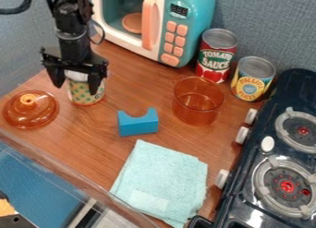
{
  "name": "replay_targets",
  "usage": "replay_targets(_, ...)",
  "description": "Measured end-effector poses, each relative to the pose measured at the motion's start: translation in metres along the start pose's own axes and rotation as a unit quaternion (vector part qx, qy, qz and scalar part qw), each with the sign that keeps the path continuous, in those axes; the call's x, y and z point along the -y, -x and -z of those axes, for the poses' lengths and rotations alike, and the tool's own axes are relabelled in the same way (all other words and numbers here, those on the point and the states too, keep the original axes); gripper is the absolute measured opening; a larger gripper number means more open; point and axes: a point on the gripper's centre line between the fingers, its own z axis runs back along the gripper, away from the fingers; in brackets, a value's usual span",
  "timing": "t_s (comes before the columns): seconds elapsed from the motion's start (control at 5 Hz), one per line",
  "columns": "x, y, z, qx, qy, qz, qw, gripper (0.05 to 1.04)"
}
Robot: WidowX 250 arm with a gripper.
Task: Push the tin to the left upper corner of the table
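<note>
Folded pale cloth (161,178) lies nearest, while the spotted tin (82,96) stands upright beneath the released, wide-spread claw (75,89).

This is a toy kitchen: a small play microwave (196,12) stands near the gripper (75,87), up and to its right in the view; food tins (216,54) stand farther right, and well apart on that side sits a miniature stove (254,151) with burners (276,175) and knobs (221,179).
</note>
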Motion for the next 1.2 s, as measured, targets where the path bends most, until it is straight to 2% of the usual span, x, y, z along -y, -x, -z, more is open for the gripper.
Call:
replay_targets(0.2,-0.016,-0.023,0.007,0.002,-0.017,-0.015,0.9997,1.001)
replay_targets(0.4,-0.029,-0.040,0.010,0.002,-0.020,-0.030,0.9994,1.001)
replay_targets(0.6,-0.040,-0.058,0.009,0.014,-0.014,-0.049,0.9986,1.001)
replay_targets(0.8,-0.039,-0.065,0.005,0.022,-0.008,-0.041,0.9989,1.001)
replay_targets(1.0,-0.032,-0.059,-0.008,0.032,0.007,-0.041,0.9986,1.001)
replay_targets(1.2,-0.027,-0.055,-0.034,0.056,0.020,-0.038,0.9975,1.001)
